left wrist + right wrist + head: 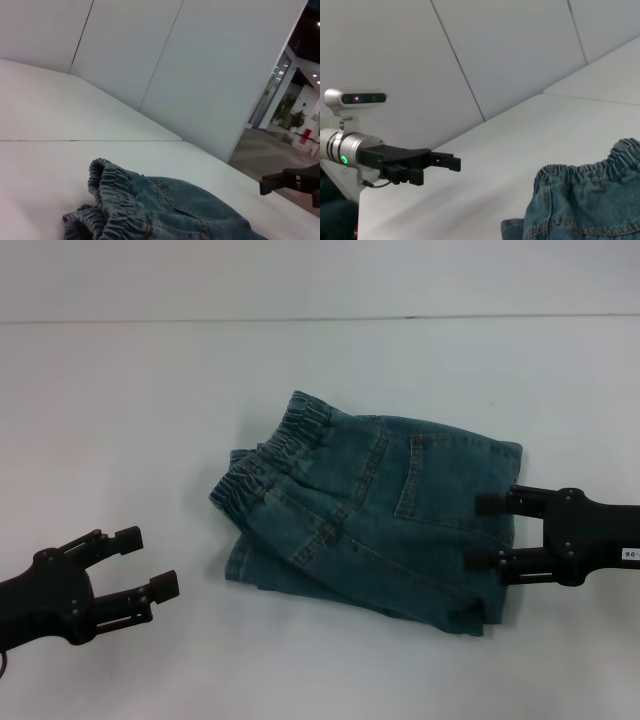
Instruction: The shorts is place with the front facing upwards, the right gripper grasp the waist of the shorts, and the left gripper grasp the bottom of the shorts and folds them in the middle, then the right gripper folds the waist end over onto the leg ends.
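Note:
The blue-green denim shorts [380, 520] lie folded in a compact stack mid-table. Their gathered waist [275, 455] forms a doubled band at the stack's left end, also visible in the left wrist view [107, 192] and the right wrist view [580, 175]. The leg ends are not distinct; a lower layer of the stack sticks out at the front right. My right gripper [478, 532] is open at the stack's right edge, its fingertips over the denim and nothing pinched. My left gripper [147, 561] is open at the front left, well apart from the shorts.
The white table [120, 410] runs back past a seam to a white wall. In the left wrist view the right gripper [287, 182] shows far off beyond the shorts [170, 210]. The right wrist view shows the left gripper [437, 167] past the shorts [585, 215].

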Robot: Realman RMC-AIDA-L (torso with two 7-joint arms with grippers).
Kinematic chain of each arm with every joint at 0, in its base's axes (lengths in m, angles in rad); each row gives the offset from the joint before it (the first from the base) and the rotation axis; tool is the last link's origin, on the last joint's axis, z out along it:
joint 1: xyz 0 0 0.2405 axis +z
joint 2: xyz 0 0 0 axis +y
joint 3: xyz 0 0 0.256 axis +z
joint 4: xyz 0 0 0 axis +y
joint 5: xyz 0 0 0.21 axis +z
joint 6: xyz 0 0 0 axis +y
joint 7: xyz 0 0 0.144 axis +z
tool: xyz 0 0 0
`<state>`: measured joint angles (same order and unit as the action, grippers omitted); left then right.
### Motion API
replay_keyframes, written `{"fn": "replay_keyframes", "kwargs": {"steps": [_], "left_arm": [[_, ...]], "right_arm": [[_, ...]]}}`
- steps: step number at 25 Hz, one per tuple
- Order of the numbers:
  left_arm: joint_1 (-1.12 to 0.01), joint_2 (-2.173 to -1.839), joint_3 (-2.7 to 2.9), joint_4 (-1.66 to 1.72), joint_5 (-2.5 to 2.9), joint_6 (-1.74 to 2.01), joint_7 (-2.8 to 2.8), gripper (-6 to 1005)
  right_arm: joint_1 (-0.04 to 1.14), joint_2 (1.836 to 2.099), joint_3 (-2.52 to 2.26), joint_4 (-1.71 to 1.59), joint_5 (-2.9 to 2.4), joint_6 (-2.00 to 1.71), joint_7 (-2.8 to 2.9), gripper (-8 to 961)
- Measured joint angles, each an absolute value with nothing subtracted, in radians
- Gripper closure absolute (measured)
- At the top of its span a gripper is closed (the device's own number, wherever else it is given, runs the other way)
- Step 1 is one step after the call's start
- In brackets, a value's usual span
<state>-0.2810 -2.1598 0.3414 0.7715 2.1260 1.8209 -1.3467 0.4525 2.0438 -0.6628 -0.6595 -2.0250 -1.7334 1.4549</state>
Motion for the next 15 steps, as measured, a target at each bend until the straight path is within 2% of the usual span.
{"fn": "replay_keyframes", "kwargs": {"steps": [15], "left_arm": [[-0.283,-2.160,0.342,0.770,2.126,1.838,-1.354,65]], "right_arm": [[0.452,2.046,-0.649,-0.657,-2.025,-1.743,1.456,5]]}}
